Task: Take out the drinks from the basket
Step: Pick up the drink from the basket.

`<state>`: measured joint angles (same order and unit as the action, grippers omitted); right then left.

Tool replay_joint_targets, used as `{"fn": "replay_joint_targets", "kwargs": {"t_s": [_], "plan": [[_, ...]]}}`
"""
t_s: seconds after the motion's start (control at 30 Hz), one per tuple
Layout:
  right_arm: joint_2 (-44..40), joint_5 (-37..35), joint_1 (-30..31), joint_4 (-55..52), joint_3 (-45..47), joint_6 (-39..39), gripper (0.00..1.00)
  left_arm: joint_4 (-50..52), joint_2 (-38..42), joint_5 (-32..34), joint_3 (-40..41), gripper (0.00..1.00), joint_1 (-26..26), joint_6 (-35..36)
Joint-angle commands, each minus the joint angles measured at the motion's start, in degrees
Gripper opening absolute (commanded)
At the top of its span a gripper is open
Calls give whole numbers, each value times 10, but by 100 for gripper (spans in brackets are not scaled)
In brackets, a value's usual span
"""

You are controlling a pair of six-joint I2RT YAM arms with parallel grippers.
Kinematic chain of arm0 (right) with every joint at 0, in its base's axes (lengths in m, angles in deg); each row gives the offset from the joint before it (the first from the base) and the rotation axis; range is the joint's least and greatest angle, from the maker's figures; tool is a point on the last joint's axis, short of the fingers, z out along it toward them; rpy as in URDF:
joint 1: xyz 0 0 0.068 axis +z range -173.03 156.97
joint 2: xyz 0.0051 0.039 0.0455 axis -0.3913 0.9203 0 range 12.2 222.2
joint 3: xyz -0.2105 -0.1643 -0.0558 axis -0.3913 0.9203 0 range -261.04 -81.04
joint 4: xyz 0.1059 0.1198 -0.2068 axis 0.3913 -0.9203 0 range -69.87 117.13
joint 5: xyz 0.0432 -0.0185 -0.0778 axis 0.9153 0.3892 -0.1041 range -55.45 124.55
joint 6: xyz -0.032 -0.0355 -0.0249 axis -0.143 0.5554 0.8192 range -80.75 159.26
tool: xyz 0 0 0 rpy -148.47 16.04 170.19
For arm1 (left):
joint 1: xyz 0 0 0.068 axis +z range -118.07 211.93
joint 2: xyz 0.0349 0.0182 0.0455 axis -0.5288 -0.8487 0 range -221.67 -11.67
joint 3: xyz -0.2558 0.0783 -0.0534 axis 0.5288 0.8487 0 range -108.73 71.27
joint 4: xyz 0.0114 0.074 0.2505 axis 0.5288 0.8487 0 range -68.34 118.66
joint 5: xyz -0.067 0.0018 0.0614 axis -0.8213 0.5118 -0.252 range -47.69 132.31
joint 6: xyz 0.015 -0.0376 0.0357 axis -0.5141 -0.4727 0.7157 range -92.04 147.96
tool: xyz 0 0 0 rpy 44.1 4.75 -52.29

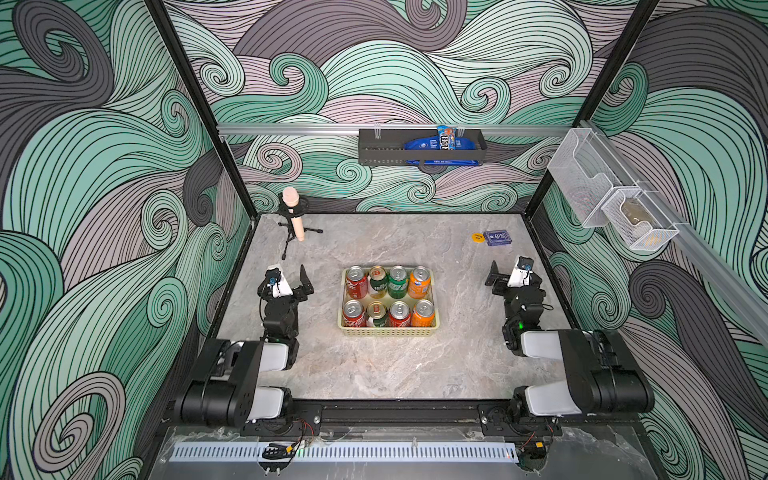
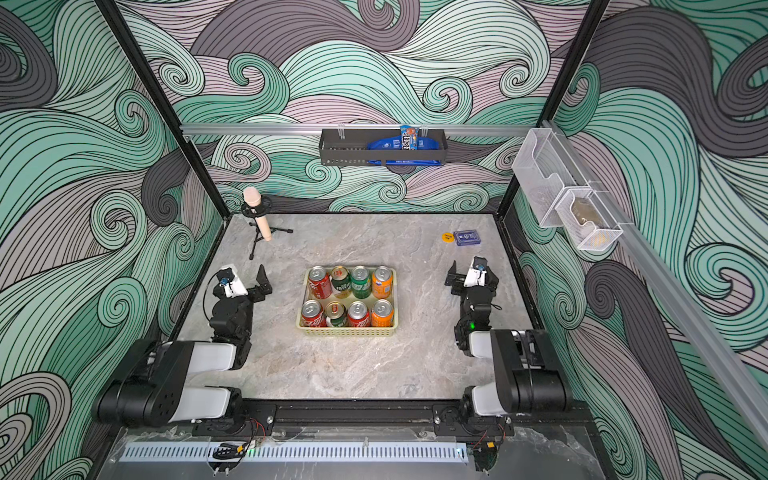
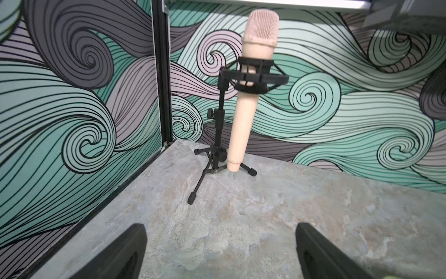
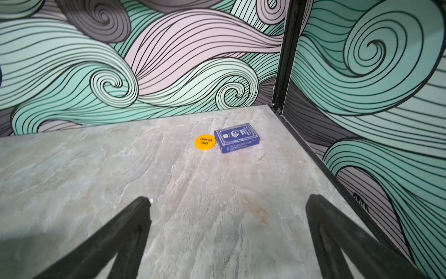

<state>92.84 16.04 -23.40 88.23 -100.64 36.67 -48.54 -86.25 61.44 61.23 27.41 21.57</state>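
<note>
While top views show drinks (image 1: 397, 286), wrists see tabletop (image 3: 241, 217).

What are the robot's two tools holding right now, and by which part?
Nothing. The left tool and right tool are both open and empty, away from the basket, where all eight soda cans stand.

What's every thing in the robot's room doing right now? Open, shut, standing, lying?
Pale yellow-green plastic basket: full.
Eight small aluminium soda cans: upright, all inside it, two rows of four.
Left gripper: open, empty.
Right gripper: open, empty.
Beige microphone: clamped in its black stand.
Blue card box: lying flat.
Round yellow chip: flat, beside the box.
</note>
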Motion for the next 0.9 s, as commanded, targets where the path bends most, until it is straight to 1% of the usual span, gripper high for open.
{"fn": "replay_joint_targets", "kwargs": {"t_s": [0.0,0.1,0.13,0.2,0.23,0.33,0.53,0.6,0.63,0.7,0.8,0.87], "plan": [[-14,-66,4,-146,-42,-35,100,177,46,67,-58,99,-9,-80],[-21,-82,5,-205,-62,-73,100,336,90,51,-123,99,-10,-152],[-26,-74,5,-222,-68,-87,100,377,102,41,-143,99,-10,-175],[-36,-53,4,-261,-82,-109,100,419,114,41,-166,99,-8,-228],[-40,-41,3,-291,-92,-121,100,465,115,29,-190,99,-5,-247],[-56,-2,2,-353,-116,-139,100,572,104,-1,-248,99,-3,-280],[-116,63,2,-424,-121,-134,100,679,98,-83,-291,99,-3,-272],[-135,91,2,-442,-120,-135,100,682,102,-136,-286,99,-4,-259],[-146,105,2,-448,-119,-136,100,682,105,-153,-281,99,-4,-252],[-165,152,3,-464,-119,-135,100,698,111,-189,-280,99,-5,-269],[-187,204,4,-503,-133,-148,100,714,117,-248,-283,99,-4,-278],[-197,229,4,-522,-142,-164,100,731,121,-276,-286,99,-5,-280]]}}
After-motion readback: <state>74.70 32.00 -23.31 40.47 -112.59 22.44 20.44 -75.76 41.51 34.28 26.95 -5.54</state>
